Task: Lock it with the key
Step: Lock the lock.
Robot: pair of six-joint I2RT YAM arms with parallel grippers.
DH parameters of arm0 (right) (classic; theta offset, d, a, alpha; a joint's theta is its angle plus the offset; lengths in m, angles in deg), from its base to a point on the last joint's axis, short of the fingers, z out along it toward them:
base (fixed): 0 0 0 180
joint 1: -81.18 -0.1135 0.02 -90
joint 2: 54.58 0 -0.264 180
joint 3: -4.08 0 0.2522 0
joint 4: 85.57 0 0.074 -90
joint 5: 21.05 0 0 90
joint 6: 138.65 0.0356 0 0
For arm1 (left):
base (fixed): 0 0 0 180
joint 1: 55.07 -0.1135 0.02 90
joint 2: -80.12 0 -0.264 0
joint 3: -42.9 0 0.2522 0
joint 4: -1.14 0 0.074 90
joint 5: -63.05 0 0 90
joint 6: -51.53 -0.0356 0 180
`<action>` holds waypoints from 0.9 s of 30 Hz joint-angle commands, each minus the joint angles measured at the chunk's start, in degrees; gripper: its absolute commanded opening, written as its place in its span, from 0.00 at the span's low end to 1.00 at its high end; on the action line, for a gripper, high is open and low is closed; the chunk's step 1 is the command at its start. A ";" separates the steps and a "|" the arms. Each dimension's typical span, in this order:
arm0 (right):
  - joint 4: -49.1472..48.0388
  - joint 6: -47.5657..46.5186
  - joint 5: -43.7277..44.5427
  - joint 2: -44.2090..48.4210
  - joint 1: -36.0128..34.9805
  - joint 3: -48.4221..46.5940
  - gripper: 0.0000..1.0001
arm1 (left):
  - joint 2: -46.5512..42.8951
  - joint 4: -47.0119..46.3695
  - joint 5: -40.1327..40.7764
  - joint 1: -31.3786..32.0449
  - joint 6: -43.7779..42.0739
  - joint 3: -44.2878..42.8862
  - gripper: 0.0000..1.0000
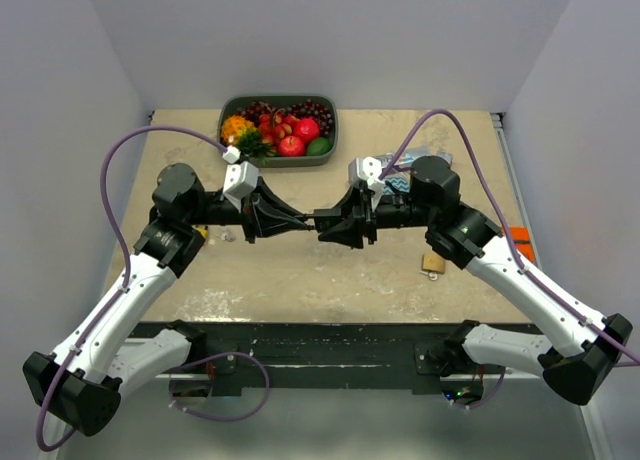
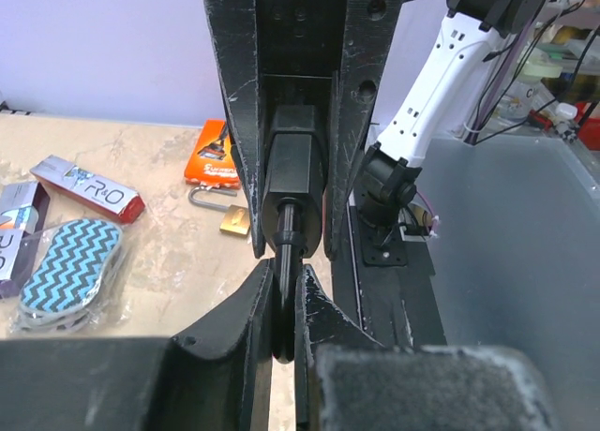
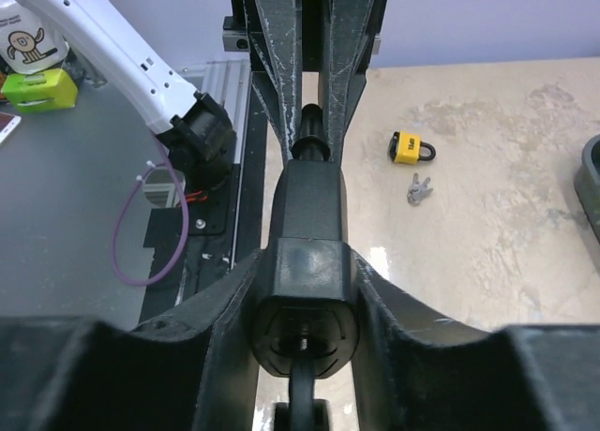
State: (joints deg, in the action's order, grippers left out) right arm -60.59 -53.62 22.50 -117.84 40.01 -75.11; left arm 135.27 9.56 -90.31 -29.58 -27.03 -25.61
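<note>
Surface: beige, scuffed tabletop [image 1: 330, 280] between plain pale walls; both arm bases sit at its near edge.
Task thing: black lock [image 2: 295, 169], a faceted body with a thin stem [image 2: 284, 230] coming out of one end. It hangs in the air over mid-table, between the two grippers, which point straight at each other.
Left gripper [image 2: 284, 290]: pinched almost fully shut on the stem. My reading is that this hand is the steady one, keeping the piece level and clear of the table.
Right gripper [image 3: 309, 262]: jaws partway in, flanking the faceted body on both sides. Whether they press on it or stand a hair off cannot be told, so no grip is confirmed.
Why end to end: with both hands on one axis, one can hold while the other twists or pushes — a judgement only.
Key: whether one sits in the round end face nearest the right wrist camera is unreadable. Small keys [image 3: 419, 187] lie loose on the table just beside a yellow padlock [image 3: 412, 148], well apart from both grippers.
Bystanders: brass padlock [image 2: 234, 217] flat on the table on the right arm's side; fruit tray [image 1: 335, 130] at the far edge — neither is touched.
Stage: probably lining up and taking hold; the locking turn is not yet evident.
</note>
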 commanded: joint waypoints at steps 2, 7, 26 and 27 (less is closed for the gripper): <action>-4.72 2.25 -3.46 -0.45 0.12 0.04 0.30 | -1.02 -10.12 -0.63 -0.18 4.90 -0.46 0.00; -4.90 2.07 -4.43 -1.51 -0.14 -0.05 0.14 | -0.58 -11.70 -0.89 -0.10 7.01 -0.54 0.00; -1.91 0.40 -2.85 -3.71 -2.43 -0.40 0.00 | 0.57 7.16 2.01 2.81 -7.04 -6.17 0.14; -1.99 1.01 -2.94 -3.36 -2.34 -0.14 0.00 | 0.39 8.32 1.83 2.11 -7.48 -6.34 0.20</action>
State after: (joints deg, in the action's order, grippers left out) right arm -58.42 -53.64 20.14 -121.29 39.55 -75.04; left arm 136.45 16.47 -88.23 -27.76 -28.86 -28.01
